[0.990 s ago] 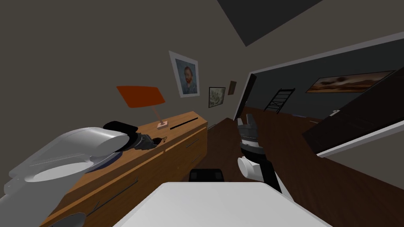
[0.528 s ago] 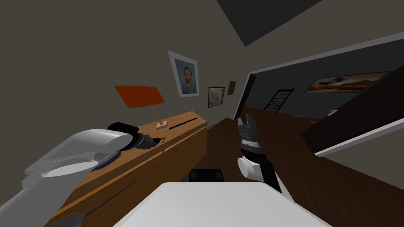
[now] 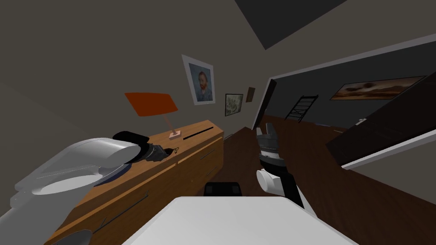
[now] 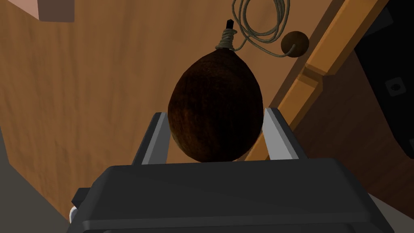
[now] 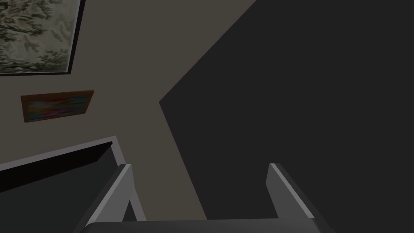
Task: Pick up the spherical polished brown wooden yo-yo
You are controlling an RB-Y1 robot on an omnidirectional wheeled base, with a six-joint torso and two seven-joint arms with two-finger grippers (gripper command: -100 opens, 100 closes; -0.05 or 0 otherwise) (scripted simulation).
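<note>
The yo-yo (image 4: 214, 101) is a dark brown, egg-shaped wooden ball with a pale string (image 4: 258, 20) tied to its top, ending in a small brown bead (image 4: 294, 43). It sits between the fingers of my left gripper (image 4: 216, 115), which press its two sides over the wooden sideboard top (image 4: 93, 89). In the head view the left gripper (image 3: 167, 152) reaches out over the sideboard (image 3: 179, 170) near its front edge. My right gripper (image 3: 268, 129) is held up over the floor, open and holding nothing.
A lamp with an orange shade (image 3: 151, 103) stands on a small pink base (image 3: 175, 135) just beyond the left gripper. A dark blue disc (image 3: 121, 171) lies under my left forearm. Framed pictures (image 3: 200, 84) hang above. A dark door (image 3: 383, 127) stands open on the right.
My left forearm swayed slightly to the right and back to the left, and the head's picture shifted a little with it. The left gripper stays at the yo-yo; the right arm has not moved.
</note>
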